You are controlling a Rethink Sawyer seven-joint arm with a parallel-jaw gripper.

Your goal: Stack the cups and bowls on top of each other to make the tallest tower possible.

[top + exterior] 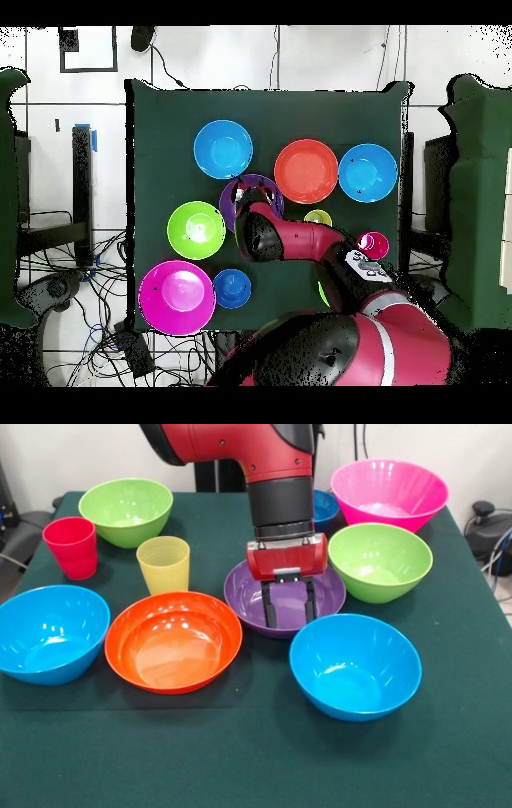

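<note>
Surface [256, 768]: dark green cloth, 10 items, none stacked.

Pincer [289, 605]: red body, 2 black fingers [270, 605] pointing down, spread apart with a clear gap, holding nothing. The tips hang inside the purple bowl [250, 602]; whether they touch it cannot be told.

Purple bowl: centre of the surface, upright, partly hidden by the arm in the overhead view.

Orange bowl [174, 640]: just beside the purple bowl, toward the front edge.

Light blue bowls, 2: one [355, 666] near the front edge beside the purple bowl; the other [50, 632] at the left edge in the front view.

Lime bowls, 2: one [380, 561] just beside the purple bowl; the other [126, 510] toward the far left corner.

Pink bowl [390, 493]: largest, far right corner.

Dark blue bowl [325, 508]: small, at the far edge beside the pink bowl, mostly behind the arm.

Yellow cup [164, 563]: upright, between the far lime bowl and the orange bowl.

Red cup [72, 546]: upright, near the left edge, beside the far lime bowl.
</note>
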